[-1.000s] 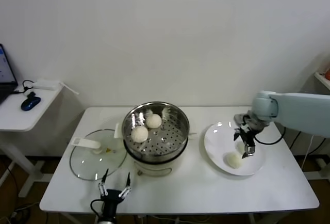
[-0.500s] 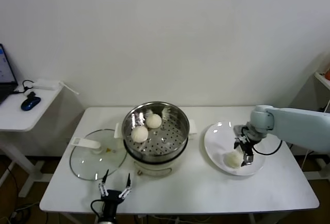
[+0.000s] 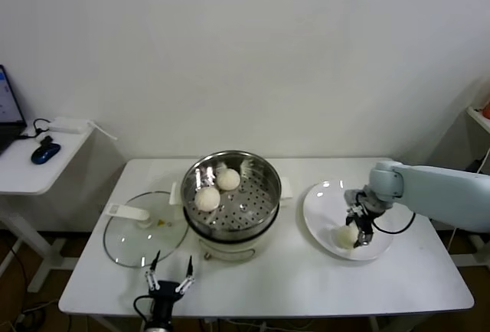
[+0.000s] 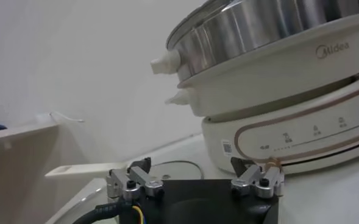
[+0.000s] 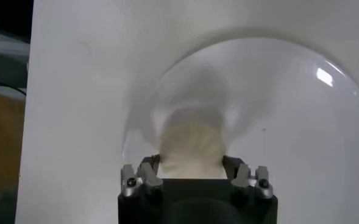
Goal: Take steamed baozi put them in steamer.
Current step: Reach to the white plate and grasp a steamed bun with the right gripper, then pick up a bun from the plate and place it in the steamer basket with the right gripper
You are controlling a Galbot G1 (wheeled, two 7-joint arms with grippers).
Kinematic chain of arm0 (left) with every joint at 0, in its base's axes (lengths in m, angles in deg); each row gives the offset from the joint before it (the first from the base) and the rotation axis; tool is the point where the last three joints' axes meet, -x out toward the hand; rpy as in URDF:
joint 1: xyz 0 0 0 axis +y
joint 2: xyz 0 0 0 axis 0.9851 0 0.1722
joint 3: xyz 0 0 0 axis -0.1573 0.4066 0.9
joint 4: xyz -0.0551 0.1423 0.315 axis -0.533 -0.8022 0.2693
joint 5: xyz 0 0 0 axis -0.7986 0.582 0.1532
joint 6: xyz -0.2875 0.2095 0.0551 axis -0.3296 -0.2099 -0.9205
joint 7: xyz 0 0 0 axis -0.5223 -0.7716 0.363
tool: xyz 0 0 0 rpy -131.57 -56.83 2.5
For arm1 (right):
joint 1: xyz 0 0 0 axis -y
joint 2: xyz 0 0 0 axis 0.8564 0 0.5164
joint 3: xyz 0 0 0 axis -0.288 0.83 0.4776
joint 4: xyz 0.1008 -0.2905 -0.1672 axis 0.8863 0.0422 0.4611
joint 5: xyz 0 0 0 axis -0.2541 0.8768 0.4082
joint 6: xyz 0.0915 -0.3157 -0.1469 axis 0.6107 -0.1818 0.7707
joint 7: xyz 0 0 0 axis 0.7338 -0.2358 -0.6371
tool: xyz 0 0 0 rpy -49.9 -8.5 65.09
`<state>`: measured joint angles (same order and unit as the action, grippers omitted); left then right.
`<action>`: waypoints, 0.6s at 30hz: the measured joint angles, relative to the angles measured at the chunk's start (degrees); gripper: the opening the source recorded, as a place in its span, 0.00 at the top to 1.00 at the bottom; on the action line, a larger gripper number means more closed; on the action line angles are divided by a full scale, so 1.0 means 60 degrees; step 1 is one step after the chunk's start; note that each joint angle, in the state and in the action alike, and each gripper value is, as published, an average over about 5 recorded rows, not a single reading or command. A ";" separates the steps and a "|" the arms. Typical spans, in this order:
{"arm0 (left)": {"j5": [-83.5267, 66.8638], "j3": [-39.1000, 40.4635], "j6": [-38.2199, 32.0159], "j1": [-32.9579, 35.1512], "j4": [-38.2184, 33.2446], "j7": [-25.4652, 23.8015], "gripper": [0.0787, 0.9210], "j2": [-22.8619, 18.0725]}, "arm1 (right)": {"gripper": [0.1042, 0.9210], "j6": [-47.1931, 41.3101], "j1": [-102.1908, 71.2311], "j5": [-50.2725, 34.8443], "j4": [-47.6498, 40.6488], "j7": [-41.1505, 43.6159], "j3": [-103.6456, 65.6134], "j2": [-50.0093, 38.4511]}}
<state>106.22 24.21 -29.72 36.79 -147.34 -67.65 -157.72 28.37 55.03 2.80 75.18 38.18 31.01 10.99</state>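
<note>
White wall behind; white worktop (image 3: 291, 278) in front, carrying all items listed.

Right gripper (image 3: 357, 223): lowered onto the white plate (image 3: 321, 229) at the worktop's right side. Its fingers (image 5: 150, 173) sit against either side of one steamed baozi (image 5: 190, 149), clasping it. In the right wrist view the bun fills the space between the fingers; its lower part is hidden by the gripper body, and its outline is soft and hard to trace. In the head view the same bun (image 3: 344, 235) shows only as a pale lump just beside the gripper, partly covered by it. Right arm enters from the right edge of the head view, cut off there.

Steamer (image 3: 231, 203): shiny steel pot on a white base, centre of the worktop, well apart from the plate. Two baozi rest on its perforated tray, toward the rear left: one (image 3: 207, 198) nearer the front, one (image 3: 227, 179) just behind it, the two close together; whether they touch cannot be told. In the left wrist view only the steamer's outer wall and base (image 4: 301, 115) show; its inside is hidden.

Glass lid (image 3: 145, 229): flat on the worktop, left of the steamer, white handle uppermost.

Left gripper (image 3: 170, 280): parked at the worktop's front edge, before the lid and steamer, fingers spread and holding nothing. Its arm is cut off by the bottom edge.

Side table (image 3: 31, 171): far left, bearing a dark mouse (image 3: 44, 151); partly out of view.
</note>
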 measured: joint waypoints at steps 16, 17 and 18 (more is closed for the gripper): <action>0.0083 0.0072 -0.0031 -0.0013 0.0001 0.0011 0.12 -0.0018 | 0.31 0.1181 0.3609 -0.0891 0.1405 0.0597 0.1992 0.0613; 0.0086 0.0077 -0.0031 -0.0019 0.0008 0.0013 0.12 -0.0019 | 0.31 0.1377 0.3930 -0.0958 0.1529 0.0642 0.2095 0.0696; 0.0087 0.0082 -0.0030 -0.0025 0.0016 0.0015 0.12 -0.0020 | 0.30 0.1580 0.4232 -0.1016 0.1646 0.0682 0.2176 0.0781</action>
<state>106.74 24.70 -29.90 36.64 -147.24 -67.56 -157.83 37.85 80.42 -3.30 85.06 42.27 44.07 15.68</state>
